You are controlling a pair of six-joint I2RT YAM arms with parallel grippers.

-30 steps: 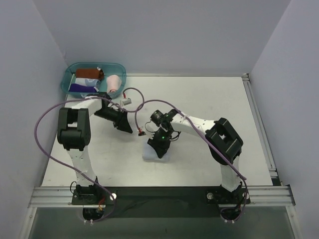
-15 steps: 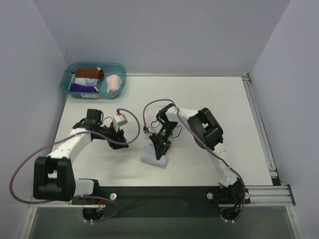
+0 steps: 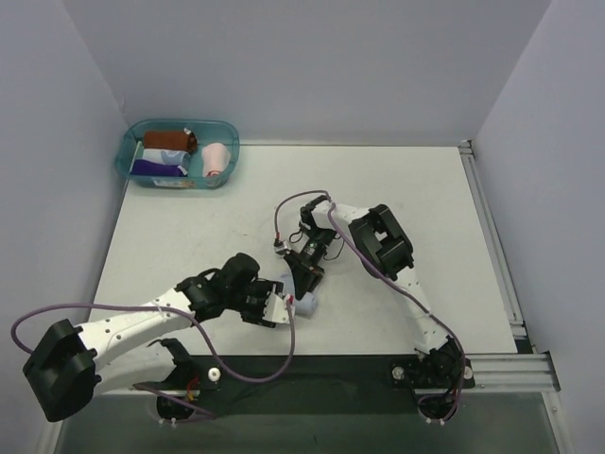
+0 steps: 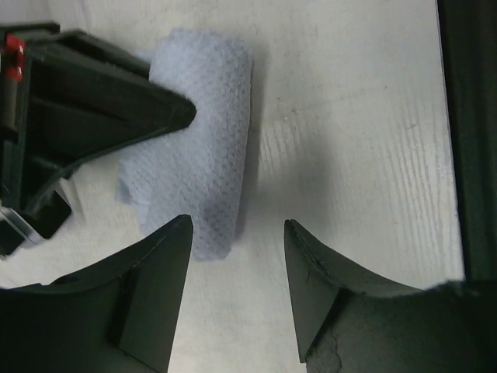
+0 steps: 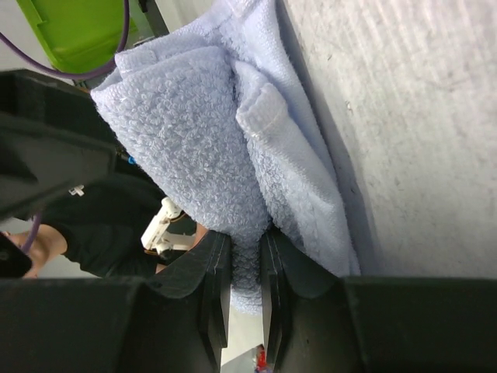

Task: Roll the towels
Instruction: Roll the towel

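The light blue towel (image 4: 206,148) lies as a stubby roll on the white table, near the front middle (image 3: 307,304). My right gripper (image 5: 245,252) is shut on a fold at the roll's end, reaching down onto it from behind (image 3: 304,280). My left gripper (image 4: 237,233) stands open just short of the roll's near end, one finger beside the towel's corner and bare table between the jaws; from above the left gripper (image 3: 282,308) sits to the roll's left. A pale pink towel (image 3: 216,159) lies rolled in the tub.
The teal tub (image 3: 128,151) at the back left corner also holds brown and purple rolled cloths. Purple cables loop off both arms. A dark rail (image 3: 312,369) runs along the front edge, and walls close in left, right and back.
My left arm has swung from beside the tub down to the front, ending next to the blue towel, with its jaws opening wider. The right gripper stayed clamped on the towel.
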